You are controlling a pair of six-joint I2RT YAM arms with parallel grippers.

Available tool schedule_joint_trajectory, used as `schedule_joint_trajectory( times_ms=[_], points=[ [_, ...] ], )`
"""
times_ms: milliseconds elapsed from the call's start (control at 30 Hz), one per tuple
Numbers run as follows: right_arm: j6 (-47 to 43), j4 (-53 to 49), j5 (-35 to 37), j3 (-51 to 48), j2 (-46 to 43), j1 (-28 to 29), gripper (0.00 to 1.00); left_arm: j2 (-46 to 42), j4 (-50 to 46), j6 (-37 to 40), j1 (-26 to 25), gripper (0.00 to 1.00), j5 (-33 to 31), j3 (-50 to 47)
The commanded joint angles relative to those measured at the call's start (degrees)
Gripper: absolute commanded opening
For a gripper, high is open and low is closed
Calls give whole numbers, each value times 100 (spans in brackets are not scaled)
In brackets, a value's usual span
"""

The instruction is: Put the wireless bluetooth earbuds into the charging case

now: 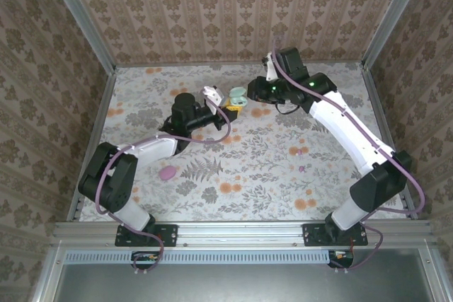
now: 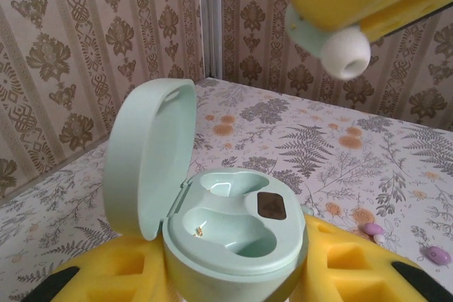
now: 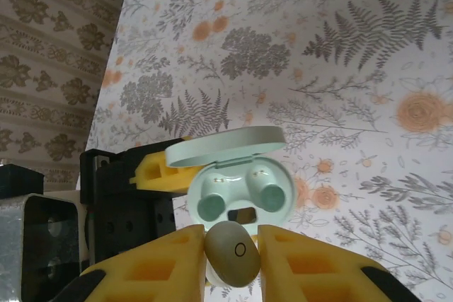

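Observation:
The mint-green charging case [image 2: 237,235] stands open with its lid [image 2: 148,157] tipped up, and both wells are empty. My left gripper [image 2: 237,277] is shut on the case's body with its yellow foam fingers [image 2: 347,259]. From above, the case [image 1: 237,95] is at the table's back middle, held above the surface. My right gripper [image 3: 232,263] is shut on a grey-beige earbud [image 3: 232,252], which hovers just above and to the right of the case [image 3: 244,192]. The earbud's white tip [image 2: 345,51] points down toward the case, apart from it.
A pink oval object [image 1: 168,172] lies on the flowered table near the left arm. Two small purple pieces [image 1: 297,151] [image 1: 302,168] lie at right of centre. Patterned walls and metal posts [image 2: 210,19] close off the back and sides.

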Motion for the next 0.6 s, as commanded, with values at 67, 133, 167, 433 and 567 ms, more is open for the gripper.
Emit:
schedule_joint_trajectory(
  times_ms=[67, 133, 167, 433, 567],
  points=[
    [105, -37, 163, 313, 241, 157, 26, 56, 310, 3, -36, 26, -45, 131],
    [97, -74, 242, 356, 251, 191, 26, 65, 377, -46, -36, 26, -63, 132],
    [102, -76, 296, 350, 259, 215, 26, 71, 400, -53, -36, 26, -63, 127],
    [113, -88, 425, 379, 395, 325, 26, 81, 418, -79, -36, 26, -63, 172],
    [130, -78, 447, 410, 469, 360, 26, 88, 422, -107, -36, 26, -54, 185]
  ],
)
